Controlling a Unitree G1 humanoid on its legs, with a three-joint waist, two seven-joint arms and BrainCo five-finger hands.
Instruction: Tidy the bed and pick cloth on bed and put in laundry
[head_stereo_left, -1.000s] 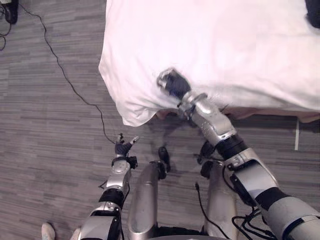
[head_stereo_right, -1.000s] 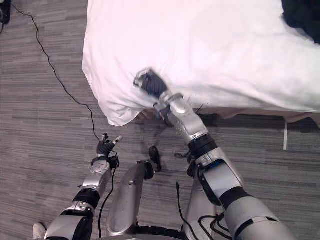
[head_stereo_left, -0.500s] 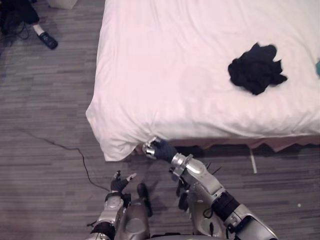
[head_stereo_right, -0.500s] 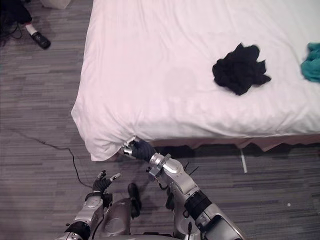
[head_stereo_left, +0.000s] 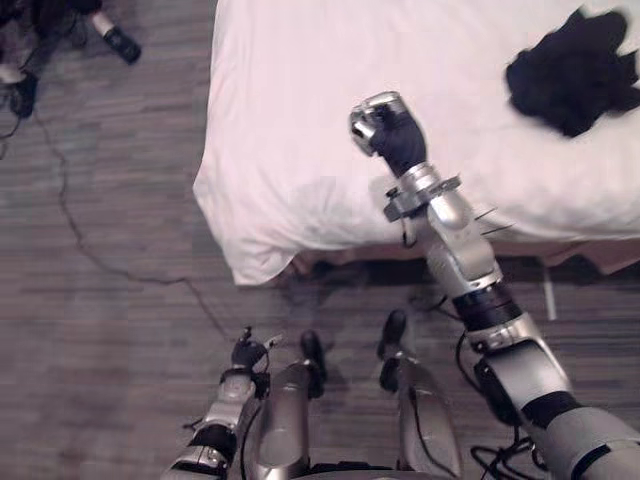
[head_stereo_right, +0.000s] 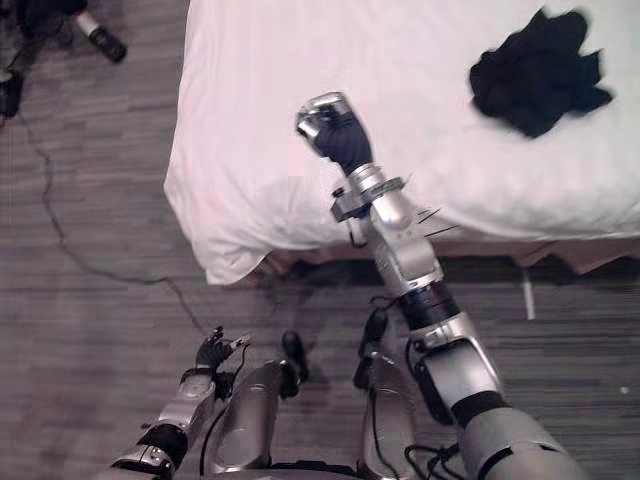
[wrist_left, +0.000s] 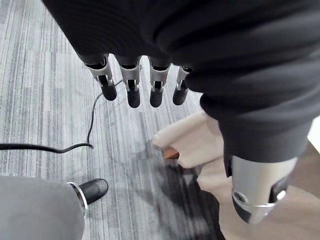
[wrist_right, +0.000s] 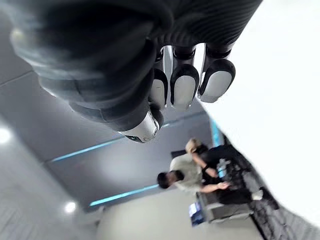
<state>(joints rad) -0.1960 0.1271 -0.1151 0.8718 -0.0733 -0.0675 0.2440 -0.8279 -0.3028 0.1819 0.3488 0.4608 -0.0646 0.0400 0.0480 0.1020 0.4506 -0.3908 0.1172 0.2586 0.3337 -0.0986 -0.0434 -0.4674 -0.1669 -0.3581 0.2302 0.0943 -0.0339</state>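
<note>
Two hands show when you look down from the head. The right hand (head_stereo_left: 385, 128) is up over the white bed (head_stereo_left: 300, 120), near the front edge. Its fingers (wrist_right: 184, 90) are curled in like a fist, with the thumb (wrist_right: 142, 129) tucked close under them, and there is nothing inside. I cannot tell if the hand touches the sheet. The black cloth (head_stereo_left: 575, 68) lies in a crumpled heap on top of the bed, over on the robot's right and farther back. It is well apart from the right hand, and no hand has hold of it. The left hand (head_stereo_left: 245, 352) hangs low over the grey striped floor (head_stereo_left: 100, 250), in front of the bed and to the robot's left. Its fingers (wrist_left: 132, 87) point down, straight and loose, and it holds nothing. One corner of the sheet (head_stereo_left: 262, 262) droops down off the bed toward the floor, near the left hand but not touching it. A dark shoe (head_stereo_left: 122, 44) rests on the floor to the left of the bed, far from both hands. Past the right hand's fingers, two people (wrist_right: 187, 175) sit far off in the room.
</note>
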